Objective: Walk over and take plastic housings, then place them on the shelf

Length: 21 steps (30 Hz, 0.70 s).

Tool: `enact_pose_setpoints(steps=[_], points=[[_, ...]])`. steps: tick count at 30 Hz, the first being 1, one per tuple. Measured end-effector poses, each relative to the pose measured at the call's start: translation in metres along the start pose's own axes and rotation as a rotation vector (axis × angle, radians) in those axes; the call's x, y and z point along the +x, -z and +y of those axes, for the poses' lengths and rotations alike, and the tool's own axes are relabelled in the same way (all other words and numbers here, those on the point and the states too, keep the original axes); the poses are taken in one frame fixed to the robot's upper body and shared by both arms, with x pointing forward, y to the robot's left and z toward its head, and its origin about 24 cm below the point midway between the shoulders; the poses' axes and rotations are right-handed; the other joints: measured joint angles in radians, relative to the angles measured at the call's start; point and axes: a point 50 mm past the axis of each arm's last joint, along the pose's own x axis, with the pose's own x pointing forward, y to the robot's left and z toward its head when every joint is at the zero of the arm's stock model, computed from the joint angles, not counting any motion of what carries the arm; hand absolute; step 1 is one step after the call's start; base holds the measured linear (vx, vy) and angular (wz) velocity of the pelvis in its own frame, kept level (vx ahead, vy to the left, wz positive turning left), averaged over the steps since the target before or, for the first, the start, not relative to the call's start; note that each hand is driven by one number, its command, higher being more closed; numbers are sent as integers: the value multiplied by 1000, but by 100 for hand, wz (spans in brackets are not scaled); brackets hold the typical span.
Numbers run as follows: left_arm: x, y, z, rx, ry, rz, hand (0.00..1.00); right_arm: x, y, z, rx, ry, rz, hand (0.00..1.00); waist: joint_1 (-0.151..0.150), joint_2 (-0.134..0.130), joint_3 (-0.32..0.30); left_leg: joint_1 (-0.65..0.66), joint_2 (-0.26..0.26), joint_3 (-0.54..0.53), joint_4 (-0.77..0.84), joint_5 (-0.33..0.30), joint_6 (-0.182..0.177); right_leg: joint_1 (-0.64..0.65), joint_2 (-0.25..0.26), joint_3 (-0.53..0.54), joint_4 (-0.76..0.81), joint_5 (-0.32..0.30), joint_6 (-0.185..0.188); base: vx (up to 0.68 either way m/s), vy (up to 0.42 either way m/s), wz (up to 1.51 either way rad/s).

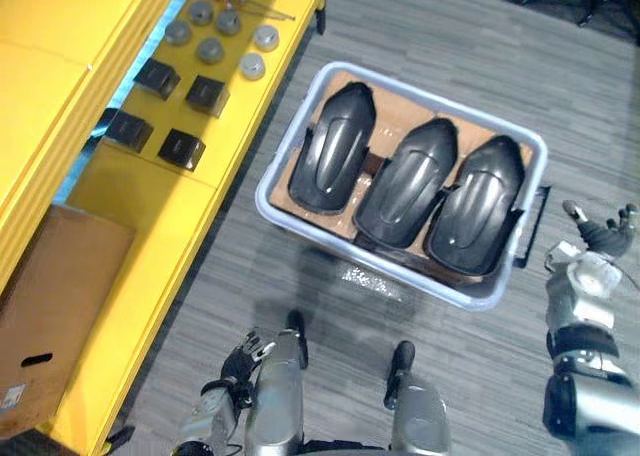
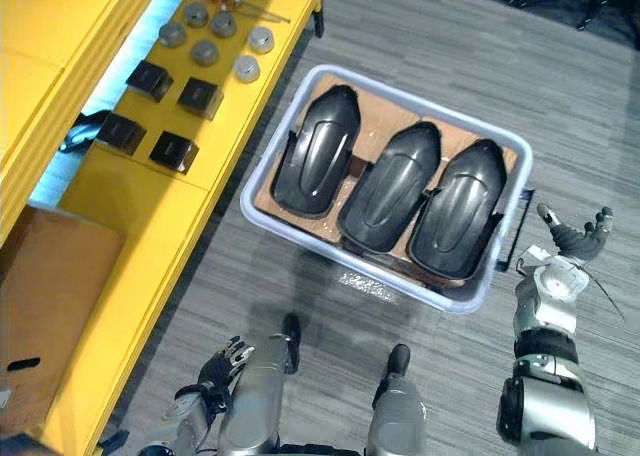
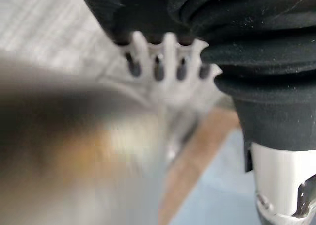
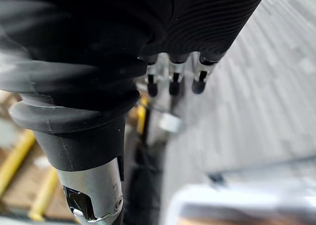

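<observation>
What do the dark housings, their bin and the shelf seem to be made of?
Housings: glossy dark plastic, judging by bright highlights on moulded curves. Bin: pale blue plastic, smooth rounded rim. Shelf: yellow, matte, perhaps painted metal or board; unclear.

**Right hand** (image 4: 174, 84), seen along its own length. The dark ribbed cover (image 4: 98, 47) takes up the foreground. Beyond it a row of silver fingers (image 4: 199, 84) with dark tips extends straight, the tips free in the air and closed on no object. Past the fingertips runs the grey plank floor (image 4: 276, 96). Closer to the camera a pale rounded rim (image 4: 232, 195) appears blurred — what it belongs to cannot be made out. Beside the wrist, blurred yellow bars (image 4: 15, 158) cross a brownish surface.
</observation>
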Motion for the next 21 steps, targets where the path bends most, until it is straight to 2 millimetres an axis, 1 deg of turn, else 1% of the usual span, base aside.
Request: enact_pose_setpoints(steps=[2,4,5,8,11,12,13,15,18,19,21], points=[[0,2,3,-5,-11,16,0,4,-6,4,-29,-9,10,0,5,3,2,-21,0,0,2,5,6,-25,-5,0,14,-1,1,-24,5,0],[-1,10,7,-15,-30,47,0,5,-5,9,-68,-26,38,0,7,4,3,-35,-1,-2,20,6,7,-37,-6,0,24,-1,1,0,0,0],[-1,10,7,-15,-30,49,0,5,-4,10,-82,-35,39,0,7,4,3,-39,-1,-3,21,6,8,-40,-7,-1,24,-1,1,0,0,0],[1,7,5,-19,-13,40,0,5,-2,14,-133,-52,53,0,13,12,11,-48,-3,-4,17,7,9,-51,-9,0,31,-2,2,0,0,0],[5,1,-1,-55,4,8,0,7,-6,19,-174,-88,59,0,14,28,21,-77,-8,-9,17,14,13,-86,-11,-1,48,-3,2,0,0,0],[5,1,-2,-52,6,5,0,7,-6,21,-184,-99,70,0,15,29,21,-82,-9,-8,16,17,13,-94,-12,1,53,-4,1,0,0,0],[5,-1,-4,-55,13,-4,0,7,-3,23,-224,-112,98,100,16,29,22,-90,-10,-9,16,22,13,-106,-14,0,62,-7,0,0,0,0],[7,-4,-6,-56,21,-14,0,5,4,24,-271,-127,143,100,21,31,22,-95,-13,-15,17,26,13,-114,-17,-3,75,-12,-1,10,-12,9],[9,-8,-12,-66,32,-29,0,11,1,12,-361,-90,150,100,30,41,27,-96,-18,-27,23,26,13,-112,-22,-18,96,-25,-5,-4,-8,13],[10,-10,-13,-73,28,-35,0,12,1,7,-416,-73,160,100,32,42,27,-97,-19,-30,23,26,12,-114,-26,-24,108,-34,-5,-21,-7,12],[10,-9,-13,-104,19,-33,0,13,0,5,-479,-66,154,100,32,42,27,-96,-19,-30,17,28,10,-117,-26,-23,114,-37,-7,-12,-5,3]])
